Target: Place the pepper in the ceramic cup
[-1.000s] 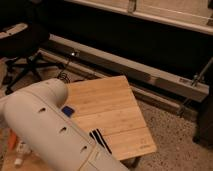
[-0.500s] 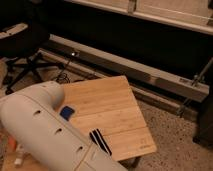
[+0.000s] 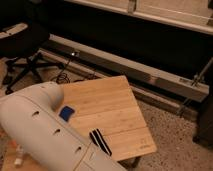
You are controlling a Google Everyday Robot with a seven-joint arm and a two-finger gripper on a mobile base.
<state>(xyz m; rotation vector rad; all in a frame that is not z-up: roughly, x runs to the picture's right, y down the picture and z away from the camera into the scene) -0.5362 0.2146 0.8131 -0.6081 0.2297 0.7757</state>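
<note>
Dim room, speckled floor, a chair (image 3: 20, 40) at left. A white arm (image 3: 40, 135) overlaps a wooden table (image 3: 110, 100) bearing a blue block (image 3: 66, 112) and a black strip (image 3: 100, 141). The gripper, pepper and cup are out of view, so the grip cannot be told. Likely best to locate both first.

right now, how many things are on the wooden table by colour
blue: 1, a small block
black with pale stripe: 1, a flat strip
white-capped: 1, a bottle at the lower left
total: 3 showing on the table
The arm hides some of the table's left part; the pepper, ceramic cup and gripper are not in view.
</note>
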